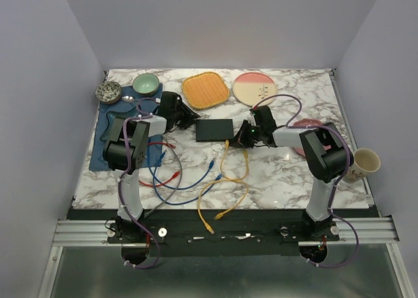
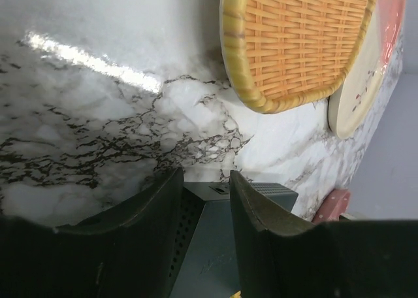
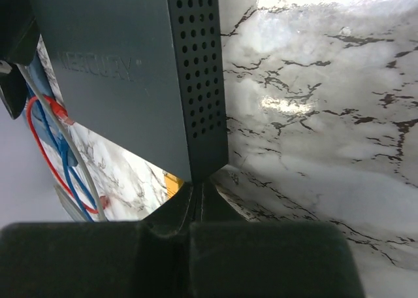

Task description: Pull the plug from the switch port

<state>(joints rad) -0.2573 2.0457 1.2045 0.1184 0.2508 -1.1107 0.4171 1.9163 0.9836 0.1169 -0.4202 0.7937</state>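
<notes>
The switch [image 1: 214, 129] is a flat dark grey box lying mid-table. A yellow cable [image 1: 230, 164] runs from the table up to a yellow plug [image 1: 226, 143] at the switch's near edge. My left gripper [image 1: 181, 119] is at the switch's left end. In the left wrist view it [image 2: 206, 180] is open, with the switch [image 2: 215, 246] showing between the fingers. My right gripper [image 1: 244, 134] is at the right end. In the right wrist view it [image 3: 199, 190] is shut, tips against the switch's [image 3: 124, 69] near corner, and a bit of the yellow plug [image 3: 171, 182] shows just left of them.
An orange woven plate [image 1: 205, 90] and a pink-and-cream plate [image 1: 255, 88] lie behind the switch. A green bowl [image 1: 145, 83], a speckled bowl [image 1: 108, 92] and a blue cloth [image 1: 101, 148] are at the left. Loose blue and red cables [image 1: 171, 174] lie in front. A paper cup [image 1: 364, 162] stands at the right edge.
</notes>
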